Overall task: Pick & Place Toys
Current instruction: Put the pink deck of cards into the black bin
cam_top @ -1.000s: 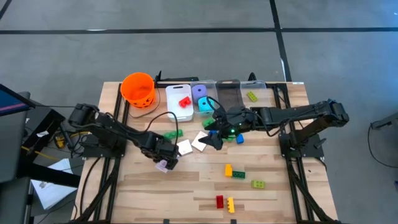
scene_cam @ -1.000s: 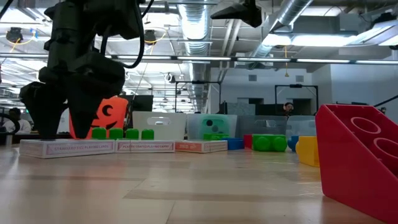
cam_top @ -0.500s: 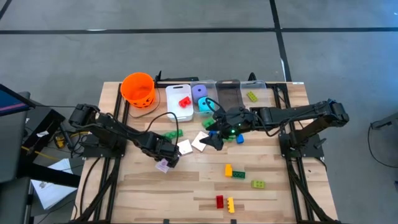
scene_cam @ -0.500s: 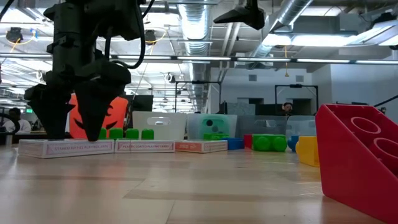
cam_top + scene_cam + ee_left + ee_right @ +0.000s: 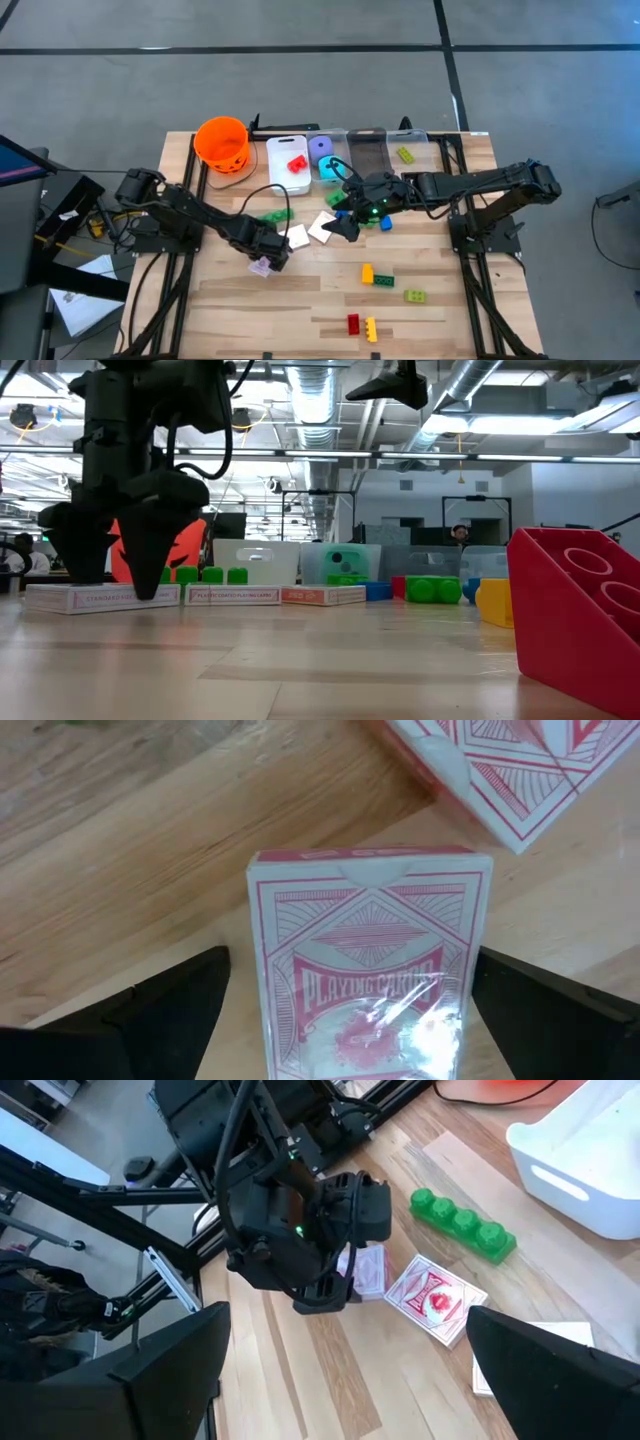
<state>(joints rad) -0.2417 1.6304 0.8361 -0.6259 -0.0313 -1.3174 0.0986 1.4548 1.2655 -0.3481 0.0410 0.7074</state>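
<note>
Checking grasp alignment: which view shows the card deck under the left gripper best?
Left wrist view: the card deck fills the frame between the open fingers. The high view shows only a corner of it, the low view its edge, and the right wrist view a partly hidden glimpse.

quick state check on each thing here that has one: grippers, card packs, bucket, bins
left gripper: open, fingers straddling a pack
card pack: flat on the table, between the left gripper's fingers, not lifted
second card pack: flat on the table, untouched
right gripper: open, holding nothing
orange bucket: upright
white bin: upright, a red toy inside
</note>
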